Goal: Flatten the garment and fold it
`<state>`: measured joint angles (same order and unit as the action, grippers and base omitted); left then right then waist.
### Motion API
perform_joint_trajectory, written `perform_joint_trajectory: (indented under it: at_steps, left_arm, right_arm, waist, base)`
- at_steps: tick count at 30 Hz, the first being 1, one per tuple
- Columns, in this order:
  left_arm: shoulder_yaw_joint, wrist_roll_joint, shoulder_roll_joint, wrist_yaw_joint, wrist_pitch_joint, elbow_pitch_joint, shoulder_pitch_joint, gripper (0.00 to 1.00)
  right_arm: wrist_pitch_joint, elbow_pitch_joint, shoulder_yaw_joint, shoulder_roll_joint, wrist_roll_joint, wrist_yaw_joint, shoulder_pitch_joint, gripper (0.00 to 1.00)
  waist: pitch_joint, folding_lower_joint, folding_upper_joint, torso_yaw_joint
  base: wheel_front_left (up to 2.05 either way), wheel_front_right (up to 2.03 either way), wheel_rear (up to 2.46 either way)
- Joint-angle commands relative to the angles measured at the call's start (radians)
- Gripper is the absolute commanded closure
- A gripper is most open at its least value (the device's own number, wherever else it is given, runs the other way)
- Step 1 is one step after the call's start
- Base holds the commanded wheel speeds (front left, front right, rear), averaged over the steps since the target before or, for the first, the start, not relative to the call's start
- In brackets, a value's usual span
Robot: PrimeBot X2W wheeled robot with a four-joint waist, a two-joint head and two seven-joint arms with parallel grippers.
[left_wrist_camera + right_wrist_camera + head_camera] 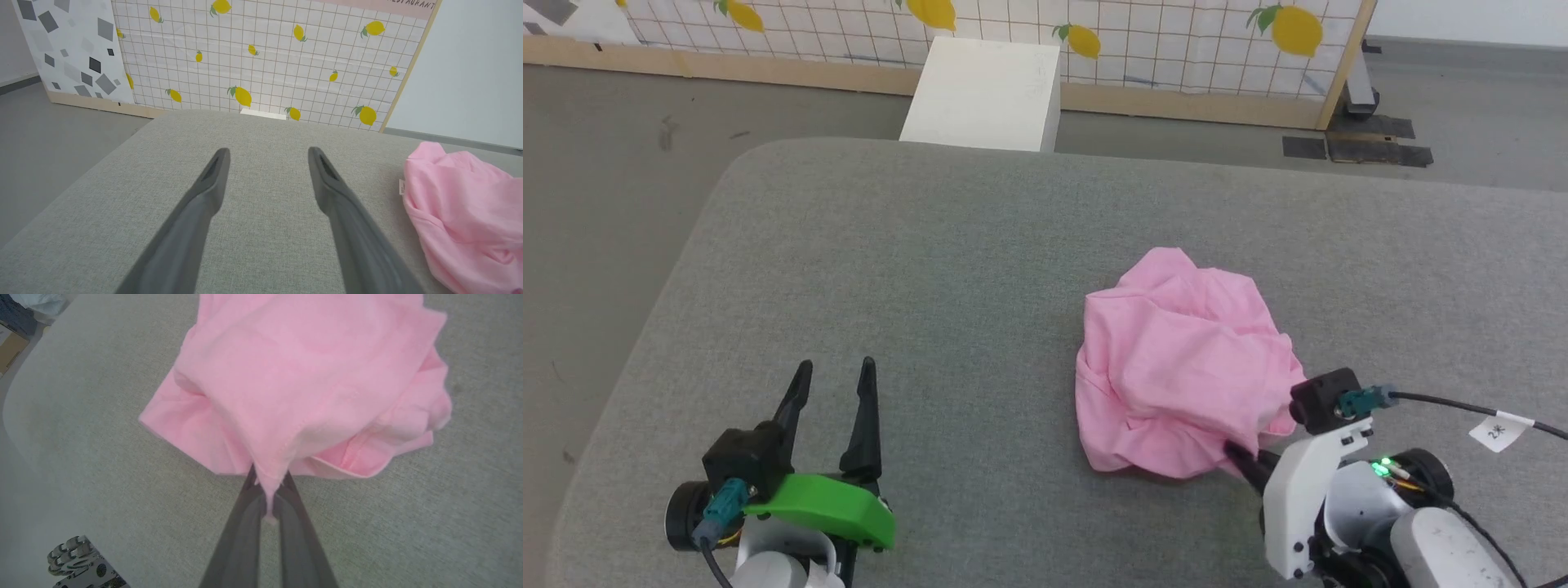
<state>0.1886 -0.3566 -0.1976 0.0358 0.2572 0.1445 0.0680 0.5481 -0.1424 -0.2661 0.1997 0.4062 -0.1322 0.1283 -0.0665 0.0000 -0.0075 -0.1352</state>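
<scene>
So the biggest thing here is the grey fabric-covered worktop [890, 269] with rounded corners, and past its far edge there's a lemon-print grid panel [1176, 49] standing on the floor. A white box [984, 94] sits on the floor between that panel and the worktop; can't tell if it's hollow or what's in it, I just see a plain top. The garment [1176, 359] is a crumpled pink heap on the right half of the worktop, towards the near edge, not flat at all. The right gripper [267, 486] comes in low at the heap's near edge with its jaws pinched tight on a bit of the pink hem. The left gripper [836, 371] is over bare worktop, well apart from the cloth, jaws spread wide and holding nothing. A tiny white label [401, 187] pokes out of the heap's left edge.
</scene>
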Motion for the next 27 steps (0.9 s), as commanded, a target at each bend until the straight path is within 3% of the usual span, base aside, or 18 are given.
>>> perform_joint_trajectory:
  at_steps: [1,7,15,21,27]
  left_arm:
    - [-0.007,0.008,0.004,-0.006,0.005,0.002,0.013,0.0]
    - [-0.022,0.025,0.01,-0.014,0.005,0.007,0.009,0.0]
    - [-0.028,0.038,0.026,-0.022,0.005,0.015,0.009,0.0]
    - [-0.029,0.044,0.033,-0.03,0.005,0.028,0.009,0.0]
    - [-0.034,0.048,0.035,-0.031,0.005,0.042,0.011,0.0]
  right_arm:
    - [-0.011,0.008,0.001,0.008,-0.001,0.002,0.022,1.0]
    - [-0.019,0.083,0.054,0.053,-0.044,0.002,0.05,1.0]
    - [0.038,0.131,0.26,0.109,-0.101,0.002,0.013,1.0]
    - [0.061,0.052,0.425,0.115,-0.111,0.002,-0.081,1.0]
    - [0.043,-0.07,0.538,0.076,-0.116,0.002,-0.149,1.0]
  waist:
    - [0.004,0.0,0.0075,0.007]
    - [0.009,0.0,0.0075,0.038]
    - [0.011,0.0,0.0075,0.076]
    - [0.005,0.0,0.0075,0.091]
    - [-0.005,0.0,0.0075,0.103]
  base:
    - [0.0,0.0,0.0]
    - [0.0,0.0,0.0]
    - [0.0,0.0,0.0]
    - [0.0,0.0,0.0]
    - [0.0,0.0,0.0]
